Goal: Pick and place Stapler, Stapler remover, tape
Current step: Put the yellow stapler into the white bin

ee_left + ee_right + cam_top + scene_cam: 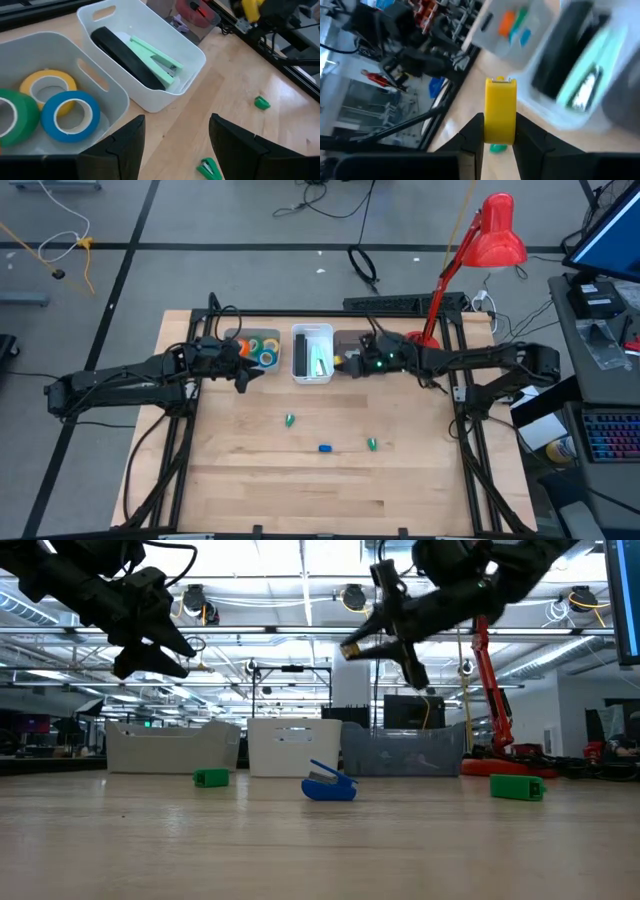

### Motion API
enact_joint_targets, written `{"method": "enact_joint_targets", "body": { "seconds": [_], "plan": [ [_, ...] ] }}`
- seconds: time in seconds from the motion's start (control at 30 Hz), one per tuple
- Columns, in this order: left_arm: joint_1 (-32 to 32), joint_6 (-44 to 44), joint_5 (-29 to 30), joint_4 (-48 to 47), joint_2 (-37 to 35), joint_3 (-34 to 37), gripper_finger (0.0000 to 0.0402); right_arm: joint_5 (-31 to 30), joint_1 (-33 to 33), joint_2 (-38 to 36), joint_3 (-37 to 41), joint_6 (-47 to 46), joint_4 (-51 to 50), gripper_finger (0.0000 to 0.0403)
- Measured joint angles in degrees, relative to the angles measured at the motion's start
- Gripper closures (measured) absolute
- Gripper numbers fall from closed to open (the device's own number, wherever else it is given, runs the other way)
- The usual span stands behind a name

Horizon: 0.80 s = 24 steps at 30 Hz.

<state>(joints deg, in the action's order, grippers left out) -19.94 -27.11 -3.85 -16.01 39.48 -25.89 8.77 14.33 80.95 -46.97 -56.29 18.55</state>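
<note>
While my right tool (499, 134) pinches one yellow staple remover (500, 112) between its fingers, it hangs in the air above the table (300, 480), at the seam between the white middle bin (313, 334) and the grey bin (352, 340) beside it. Two staplers lie side by side in that white bin: one black stapler (125, 57) and one pale green stapler (156, 61). To the other side stands a pale bin (75, 65) with the tape; from my left wrist I count three rolls there, one yellow roll (47, 85), one blue roll (70, 115) and one green roll (17, 115), and the overhead view adds an orange roll (254, 346), making four. My left tool (175, 145) hovers near that tape bin with its fingers spread wide and nothing between them. Three more small removers rest on the bare wood, well apart from the bins: two green removers (289, 420) (372, 444) and one blue remover (325, 448), the blue one between the greens and nearer the front edge. One red desk lamp (495, 235) stands at the far right corner of the table frame.
</note>
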Motion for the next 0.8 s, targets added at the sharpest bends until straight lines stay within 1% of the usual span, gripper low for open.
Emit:
{"method": "enact_joint_targets", "body": {
  "seconds": [0.2,0.33,0.6,0.8],
  "plan": [
    [0.0,0.03,2.38,0.0,-0.02,0.0,0.0183,-4.27,1.81,0.14,-7.92,10.93,-10.82,0.0335],
    [0.0,-0.02,2.95,0.0,0.0,0.0,0.0183,-7.34,2.33,2.26,-11.26,15.78,-13.48,0.0333],
    [0.0,-0.05,2.99,0.02,-0.02,0.0,0.0183,-7.3,2.31,13.3,-20.53,24.59,-13.93,0.0333],
    [0.0,-0.03,2.98,0.02,0.0,0.0,0.0183,-7.41,2.48,20.98,-29.47,34.42,-24.36,0.0332]
  ]
}}
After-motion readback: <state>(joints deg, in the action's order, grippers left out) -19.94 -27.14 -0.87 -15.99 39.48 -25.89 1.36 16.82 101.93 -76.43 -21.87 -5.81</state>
